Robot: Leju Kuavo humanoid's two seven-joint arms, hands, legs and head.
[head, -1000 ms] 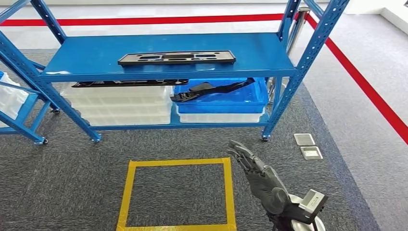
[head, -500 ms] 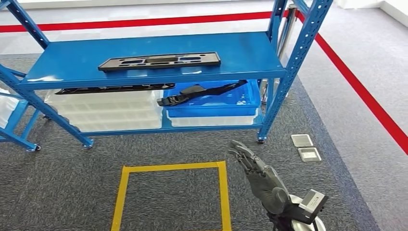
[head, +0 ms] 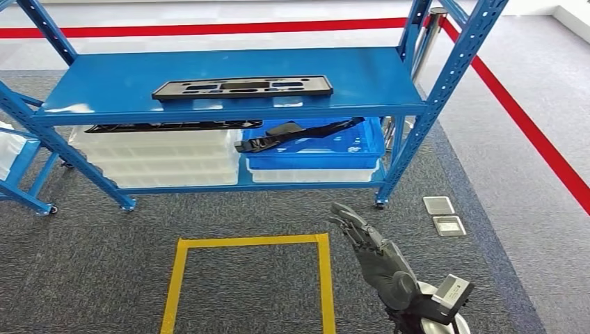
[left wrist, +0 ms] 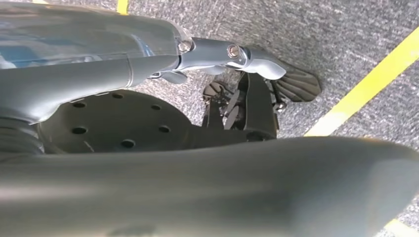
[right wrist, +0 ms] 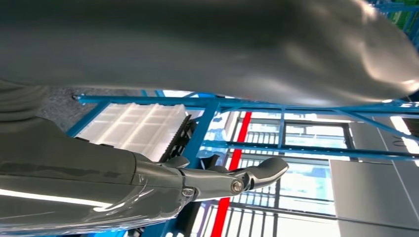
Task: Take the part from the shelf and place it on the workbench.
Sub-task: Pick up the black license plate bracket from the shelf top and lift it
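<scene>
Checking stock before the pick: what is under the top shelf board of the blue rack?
Under the top shelf board: stacked white bins with a flat black part on top, and a blue bin holding another black part, stacked on a white bin. The bins' insides are mostly hidden.

We see a shelf (head: 229, 87) of glossy blue painted metal, a matt black plastic part (head: 242, 88) on it, and smooth white plastic trays (head: 167, 158) beneath. The carpet (head: 90, 257) looks rough and grey. Our right hand (head: 372, 254) is matt dark plastic.
</scene>
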